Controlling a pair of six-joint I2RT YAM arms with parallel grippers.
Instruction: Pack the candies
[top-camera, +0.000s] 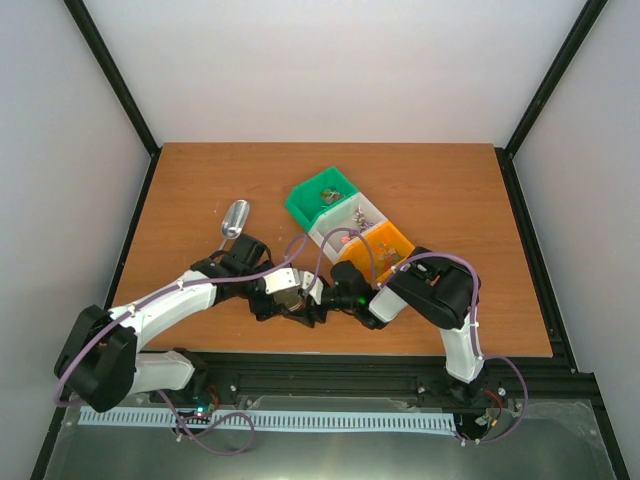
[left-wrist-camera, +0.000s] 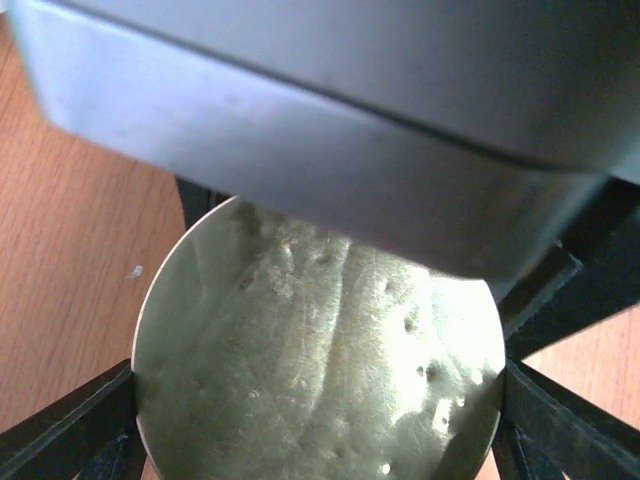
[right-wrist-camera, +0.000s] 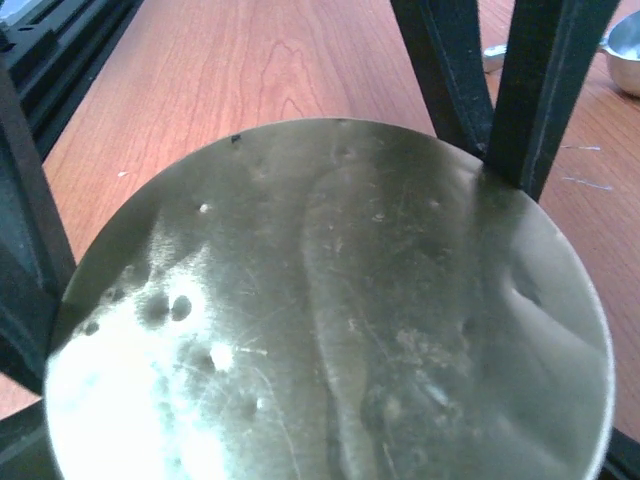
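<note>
Top view, left to right: one metal scoop (top-camera: 236, 218) lies on the wooden tabletop (top-camera: 200, 180), bowl pointing away from the arms. Both arms bend inward and meet at centre near the front edge. To the right is a diagonal row of three bins, touching: green bin (top-camera: 303, 207), white bin (top-camera: 327, 232), orange bin (top-camera: 398, 236). The candies (top-camera: 346, 238) sit inside the bins as tiny coloured specks, too small to count. Only the wrist views show what the arms meet over: one round gold lid (left-wrist-camera: 320, 360), dented and scratched. In the left wrist view, the left fingers (left-wrist-camera: 60, 435) press the lid's rim on both sides, closed around it, and a blurred grey block (left-wrist-camera: 300, 120) covers the top of the picture. In the right wrist view, the lid fills the picture; the right fingers (right-wrist-camera: 22, 270) show at both lower corners, one on each side of it, and I cannot tell whether they grip. Two black bars (right-wrist-camera: 540, 90) stand at the lid's far edge, and the scoop peeks in at the top right.
</note>
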